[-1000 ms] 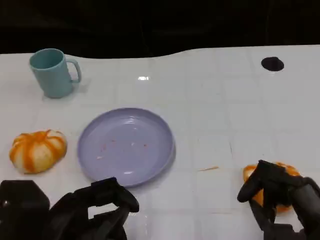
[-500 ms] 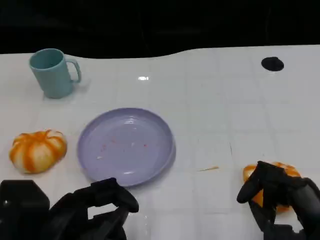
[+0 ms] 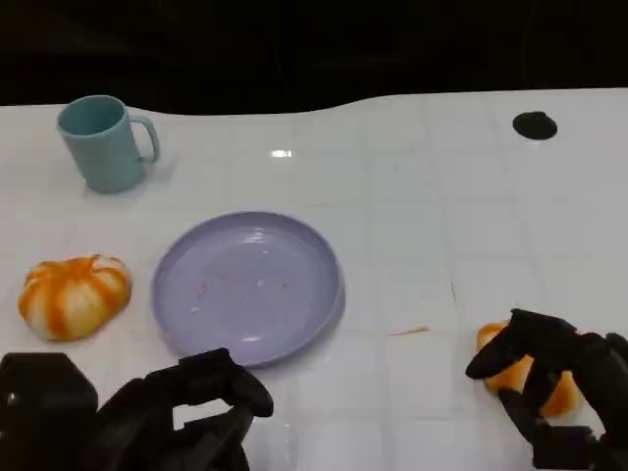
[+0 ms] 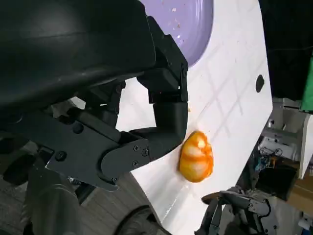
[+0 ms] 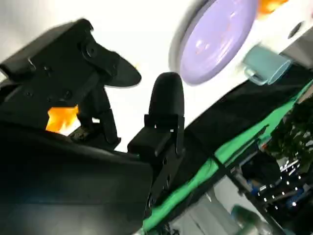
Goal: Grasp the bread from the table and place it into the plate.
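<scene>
Your left hand point(image 3: 186, 412) hasn't moved, fingers curled on nothing, with the round lilac plastic plate point(image 3: 247, 286) just beyond it on the white tabletop point(image 3: 412, 196). Your right hand point(image 3: 549, 383) has drawn back, fingers spread narrowly over the orange-and-white bread roll point(image 3: 535, 388). That looks like closing to grasp. The fingers hide the contact, so you can't tell if it's gripped.

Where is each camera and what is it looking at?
Head view: high up, looking down at the table; left hand and right hand show.
Left wrist view: behind the left hand, facing the right-side bread.
Right wrist view: behind the right hand, facing the plate.
All three show the plate.
</scene>
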Robot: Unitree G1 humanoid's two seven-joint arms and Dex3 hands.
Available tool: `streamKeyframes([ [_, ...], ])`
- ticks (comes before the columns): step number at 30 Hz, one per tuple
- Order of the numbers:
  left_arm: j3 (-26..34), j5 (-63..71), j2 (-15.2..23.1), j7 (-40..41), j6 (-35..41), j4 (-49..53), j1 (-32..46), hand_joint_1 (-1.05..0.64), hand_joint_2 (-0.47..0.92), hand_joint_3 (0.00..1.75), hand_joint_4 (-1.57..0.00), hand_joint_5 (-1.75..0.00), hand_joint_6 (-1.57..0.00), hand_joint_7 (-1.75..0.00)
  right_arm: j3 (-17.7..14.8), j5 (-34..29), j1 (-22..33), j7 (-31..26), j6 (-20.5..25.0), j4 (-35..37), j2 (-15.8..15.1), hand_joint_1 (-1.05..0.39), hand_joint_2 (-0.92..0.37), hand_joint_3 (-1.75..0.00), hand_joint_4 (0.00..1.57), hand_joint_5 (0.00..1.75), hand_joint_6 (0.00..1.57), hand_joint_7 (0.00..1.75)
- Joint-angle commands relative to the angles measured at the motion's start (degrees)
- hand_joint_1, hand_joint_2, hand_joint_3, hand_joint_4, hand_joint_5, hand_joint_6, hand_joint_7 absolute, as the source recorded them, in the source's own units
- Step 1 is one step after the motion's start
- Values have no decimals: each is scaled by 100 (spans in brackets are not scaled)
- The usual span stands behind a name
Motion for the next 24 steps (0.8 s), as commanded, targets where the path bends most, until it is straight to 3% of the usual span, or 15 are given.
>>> streamKeyframes([
  [1,63,-60,60,-21,40,-40,20,-35,78,80,-68,-175,-61,-143,-9,-813,-13,75,233,-355,-351,-21,-38,-89,64,120,74,68],
  [5,62,-48,52,0,52,-38,10,-36,78,79,-69,-175,-62,-143,106,-1738,-23,433,602,-697,-623,-31,-51,-59,56,93,76,30],
  [6,60,-45,52,1,54,-36,6,-36,78,79,-69,-175,-62,-143,115,-1872,-29,537,677,-773,-661,-31,-59,-42,54,81,77,19],
  [9,48,-23,53,13,56,-42,2,-36,78,79,-69,-175,-62,-143,94,-2148,-70,865,829,-999,-788,-33,-69,-19,45,65,73,6],
  [18,17,-8,41,9,44,-31,-34,-36,79,79,-69,-175,-62,-143,129,-2789,-233,1856,1165,-1469,-1076,-33,-69,-2,16,45,45,0],
  [24,-18,22,37,47,83,-48,-62,-35,79,79,-69,-175,-61,-144,283,-3266,-448,2115,1124,-1263,-1176,-25,-68,-1,14,43,41,0],
])
